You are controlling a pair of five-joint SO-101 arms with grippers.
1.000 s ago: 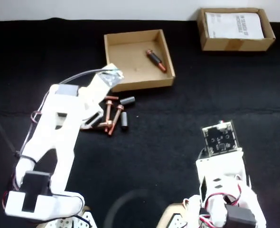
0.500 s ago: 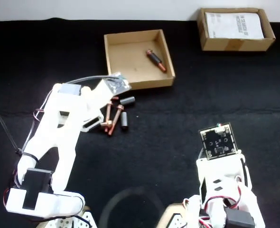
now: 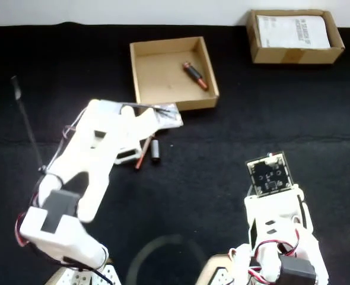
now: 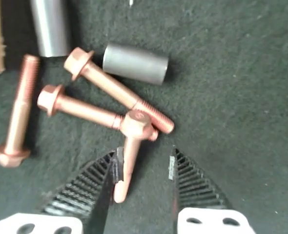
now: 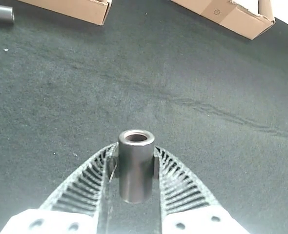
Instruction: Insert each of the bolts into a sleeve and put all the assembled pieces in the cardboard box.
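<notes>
Left arm has swung across over the loose bolts (image 3: 142,157). Left gripper (image 4: 145,162) stands narrowly open astride one bolt (image 4: 129,163), whose head overlaps two others. Right gripper (image 5: 135,161) clamps a sleeve (image 5: 135,175) upright, well apart from the cardboard box (image 3: 140,71). Risk: the bolt sits off-centre, so closing may tilt it or drag its neighbours.

Far back on the right of the black cloth-covered table (image 3: 222,154), a small brown cardboard box (image 3: 293,56) with a white paper sheet (image 3: 292,31) lying inside.
</notes>
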